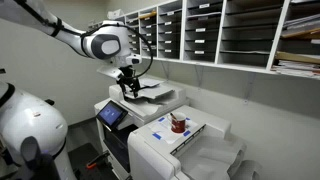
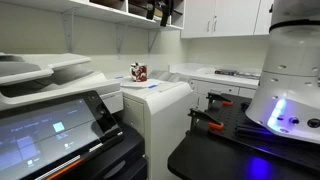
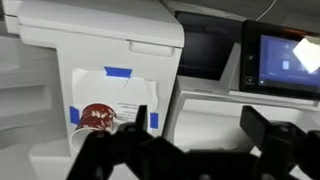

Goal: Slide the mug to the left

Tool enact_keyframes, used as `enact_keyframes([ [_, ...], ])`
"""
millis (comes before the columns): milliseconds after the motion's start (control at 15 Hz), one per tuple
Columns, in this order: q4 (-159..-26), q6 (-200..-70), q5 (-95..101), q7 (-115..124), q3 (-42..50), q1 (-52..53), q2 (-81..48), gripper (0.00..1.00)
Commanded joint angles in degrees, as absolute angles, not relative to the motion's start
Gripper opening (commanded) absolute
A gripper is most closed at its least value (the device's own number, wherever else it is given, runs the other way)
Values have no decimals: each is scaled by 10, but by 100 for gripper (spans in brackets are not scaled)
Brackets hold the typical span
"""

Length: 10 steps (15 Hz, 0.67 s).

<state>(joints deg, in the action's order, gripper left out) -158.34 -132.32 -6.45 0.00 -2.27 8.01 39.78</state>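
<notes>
The small dark red mug (image 1: 178, 123) stands upright on a white sheet with blue tape marks (image 1: 172, 131) on top of the white printer unit. It also shows in the other exterior view (image 2: 139, 72) and at the lower left of the wrist view (image 3: 98, 118). My gripper (image 1: 128, 87) hangs in the air above the printer's document feeder, well away from the mug and higher than it. In the wrist view the gripper (image 3: 200, 128) is open and empty, with the mug beyond its left finger.
The printer's touchscreen panel (image 1: 111, 115) and paper feeder tray (image 1: 155, 92) lie under the gripper. Wall shelves with paper stacks (image 1: 220, 35) run behind. A white robot base (image 2: 290, 80) stands on a dark counter (image 2: 230, 150). The sheet has free room around the mug.
</notes>
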Motion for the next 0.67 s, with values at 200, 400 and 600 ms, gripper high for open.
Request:
enact_keyframes([
  [200,-1583,-1322,-67,-2,-26,77,398,100],
  [400,-1562,-1349,-43,72,-54,33,345,100],
  [600,-1534,-1408,-12,152,-73,-23,268,100],
])
